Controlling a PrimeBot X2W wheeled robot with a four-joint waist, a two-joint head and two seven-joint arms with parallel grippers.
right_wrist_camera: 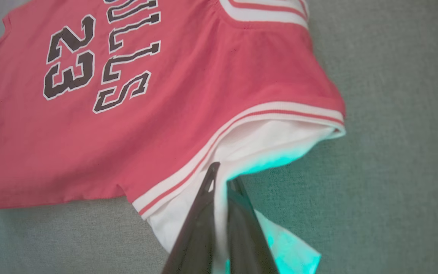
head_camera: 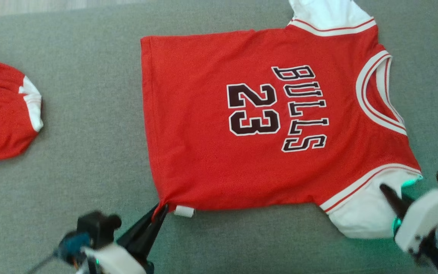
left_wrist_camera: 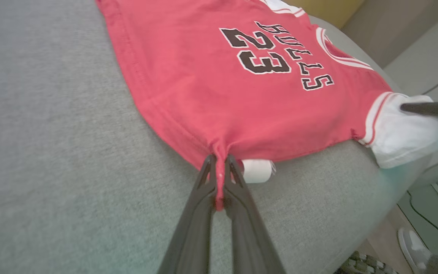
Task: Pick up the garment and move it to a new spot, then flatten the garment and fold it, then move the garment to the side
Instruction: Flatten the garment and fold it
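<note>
Red jersey (head_camera: pixel 211 144) lies spread, print up, on the grey fabric surface (head_camera: pixel 89 160). The left gripper (left_wrist_camera: pixel 219 161) pinches its near left hem corner, and the right gripper (right_wrist_camera: pixel 221 177) has its jaws pressed together on the white sleeve (right_wrist_camera: pixel 264 144) at the near right. Probably both hold the near edge to pull the cloth taut for flattening, or to lift it for a fold.

Jersey (head_camera: pixel 211 144) spread flat on grey cloth (head_camera: pixel 89 152).
Left gripper (head_camera: pixel 162 211) pinches its near hem corner beside a white tag (head_camera: pixel 184 211); right gripper (head_camera: pixel 384 188) pinches a white sleeve (head_camera: pixel 359 219). Another red garment (head_camera: pixel 2 110) lies far left.
</note>
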